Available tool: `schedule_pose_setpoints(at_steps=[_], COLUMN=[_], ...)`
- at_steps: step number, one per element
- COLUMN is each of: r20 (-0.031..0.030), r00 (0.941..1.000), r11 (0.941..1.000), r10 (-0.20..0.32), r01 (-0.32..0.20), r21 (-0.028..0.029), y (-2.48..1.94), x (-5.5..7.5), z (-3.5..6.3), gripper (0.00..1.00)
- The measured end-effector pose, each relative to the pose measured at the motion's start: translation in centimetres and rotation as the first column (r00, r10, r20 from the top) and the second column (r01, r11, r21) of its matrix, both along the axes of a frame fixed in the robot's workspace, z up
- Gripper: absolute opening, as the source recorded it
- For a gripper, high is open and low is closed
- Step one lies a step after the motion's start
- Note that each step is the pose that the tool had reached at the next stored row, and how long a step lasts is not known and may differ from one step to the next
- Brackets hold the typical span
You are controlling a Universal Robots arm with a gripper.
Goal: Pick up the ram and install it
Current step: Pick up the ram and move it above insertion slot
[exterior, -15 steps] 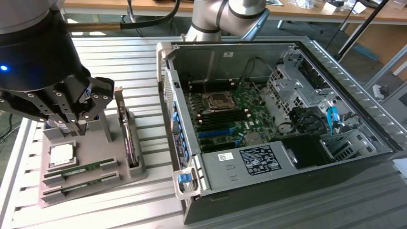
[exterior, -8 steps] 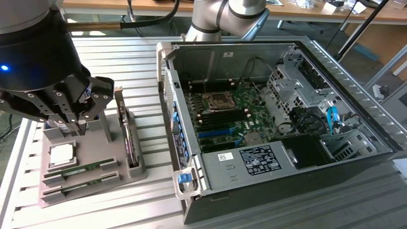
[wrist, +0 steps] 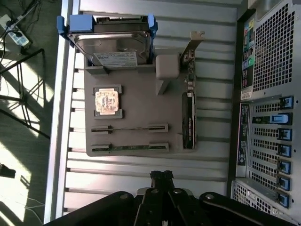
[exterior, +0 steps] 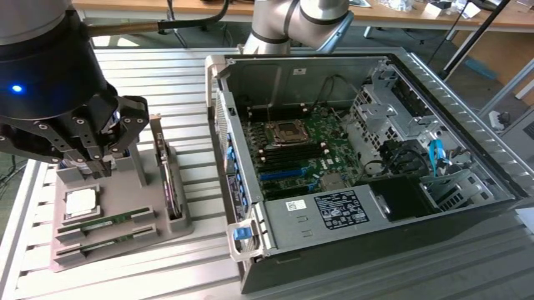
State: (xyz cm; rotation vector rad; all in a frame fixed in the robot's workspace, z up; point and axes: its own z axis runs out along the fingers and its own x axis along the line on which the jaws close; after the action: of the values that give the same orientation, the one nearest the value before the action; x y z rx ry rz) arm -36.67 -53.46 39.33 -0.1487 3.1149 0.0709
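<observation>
In the exterior view, the gripper (exterior: 94,161) is held low over the far end of the tray (exterior: 171,230), pointed downward, its fingers pinched together with nothing seen between them. The ram (exterior: 109,222) is seated on edge in a slot at the tray's near end, apart from the fingertips, with a second stick (exterior: 112,237) just beside it. A processor (exterior: 81,201) is laid between gripper and ram. A card (exterior: 171,181) is stood upright toward the exterior view's right, and the open case (exterior: 284,75) is set beyond it

In the wrist view, the clenched gripper (wrist: 161,176) is seen clear of the tray (wrist: 141,101). The ram (wrist: 129,128) and second stick (wrist: 129,147) are slotted side by side, between the processor (wrist: 107,101) and the fingertips. A drive (wrist: 113,44) is propped at the tray's far end, with the card (wrist: 189,117) along the edge nearest the case (wrist: 270,56)
</observation>
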Motion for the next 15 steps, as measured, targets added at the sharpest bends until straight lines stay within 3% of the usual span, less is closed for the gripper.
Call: schedule_pose_setpoints(at_steps=[7,15], r20=[0.0,0.0], r00=[0.9959,0.9778], r11=[0.9959,0.9778], r10=[0.09,0.209], r01=[-0.09,-0.209], r21=[0.0,0.0], y=[0.0,0.0], x=[0.0,0.0], z=[0.0,0.0], gripper=[0.11,0.11])
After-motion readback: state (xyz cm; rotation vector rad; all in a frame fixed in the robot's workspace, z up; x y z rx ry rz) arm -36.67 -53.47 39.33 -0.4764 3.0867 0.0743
